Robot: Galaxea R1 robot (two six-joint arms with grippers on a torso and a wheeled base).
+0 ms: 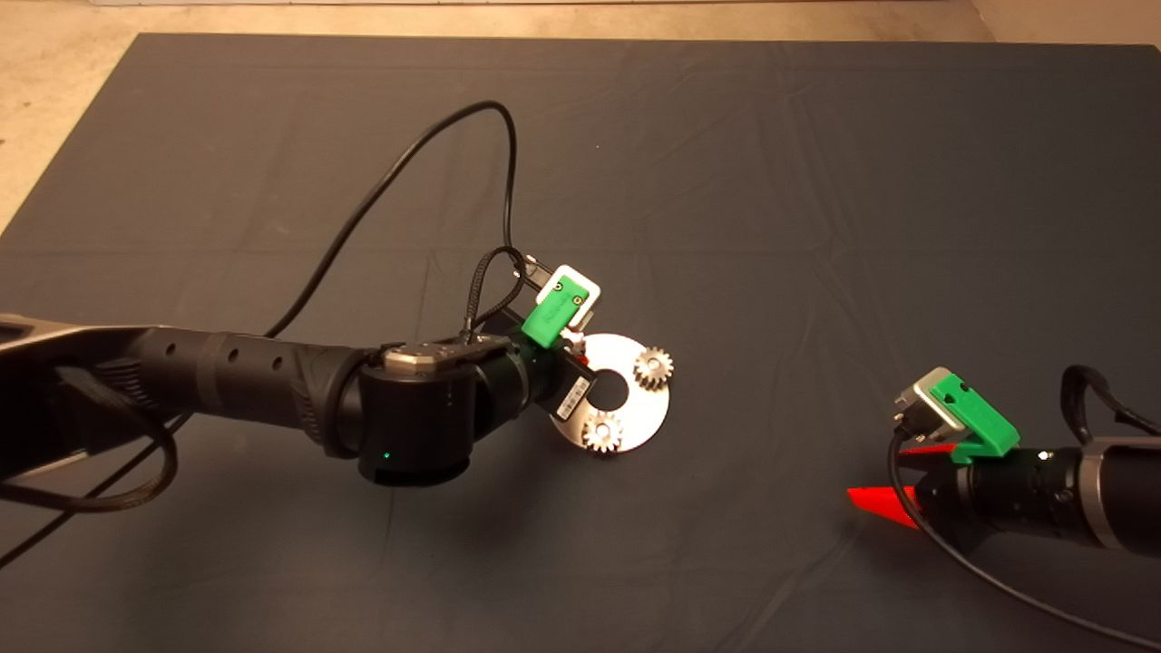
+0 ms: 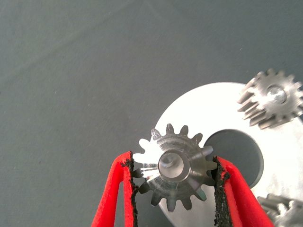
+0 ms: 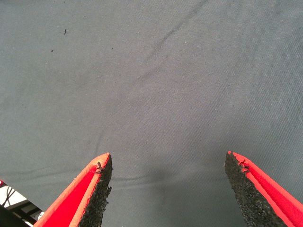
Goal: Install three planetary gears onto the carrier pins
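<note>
Dark mat (image 1: 771,181), disc (image 2: 208,106) bearing two gears — left gripper (image 2: 174,189) clamps third gear (image 2: 173,166), bore over its pin (image 2: 171,163); right gripper (image 3: 168,189) open, idle, well apart.

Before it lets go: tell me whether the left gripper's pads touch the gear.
Touching. The left wrist view shows both black pads of the left gripper pressed against the teeth of the gear, with no gap.
</note>
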